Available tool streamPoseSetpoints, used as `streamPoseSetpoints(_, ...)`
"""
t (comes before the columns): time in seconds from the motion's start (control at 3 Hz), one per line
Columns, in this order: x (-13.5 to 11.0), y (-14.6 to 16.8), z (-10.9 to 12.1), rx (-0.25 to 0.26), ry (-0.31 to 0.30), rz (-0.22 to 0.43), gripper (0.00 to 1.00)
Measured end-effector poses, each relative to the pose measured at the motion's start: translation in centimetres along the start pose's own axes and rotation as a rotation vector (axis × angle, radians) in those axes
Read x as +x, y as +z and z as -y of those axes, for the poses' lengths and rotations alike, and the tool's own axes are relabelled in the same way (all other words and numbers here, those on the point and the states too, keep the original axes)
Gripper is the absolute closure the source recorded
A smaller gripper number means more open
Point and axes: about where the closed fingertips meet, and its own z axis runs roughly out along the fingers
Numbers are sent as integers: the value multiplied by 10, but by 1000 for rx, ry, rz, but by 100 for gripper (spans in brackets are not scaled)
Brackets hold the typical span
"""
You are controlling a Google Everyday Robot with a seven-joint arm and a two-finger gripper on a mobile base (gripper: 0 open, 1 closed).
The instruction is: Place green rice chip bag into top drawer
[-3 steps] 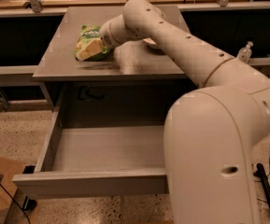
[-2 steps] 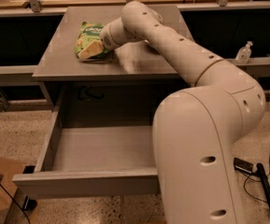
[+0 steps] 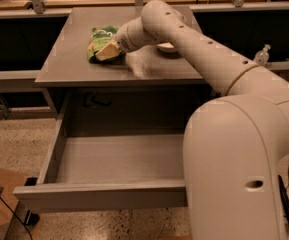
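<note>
One arm [image 3: 204, 51] extended over cabinet [image 3: 69, 66] | claw [image 3: 110, 50] at green rice chip bag [image 3: 99, 38] (grip: cannot tell) | top drawer [image 3: 99, 196] open

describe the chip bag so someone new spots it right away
Find the grey cabinet with its top drawer pulled open. On its flat top, toward the back left, lies the chip bag, right at the gripper. It is the only bright-green, crinkly thing there; the bowl to its right is white and round.
</note>
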Motion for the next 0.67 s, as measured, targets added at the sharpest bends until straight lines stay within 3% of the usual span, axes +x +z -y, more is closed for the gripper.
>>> streamPoseSetpoints(0.33,-6,-57,-29,-65,-113,0,88)
streamPoseSetpoints(0.67,-3,-154,-90,-203,-242,1,100)
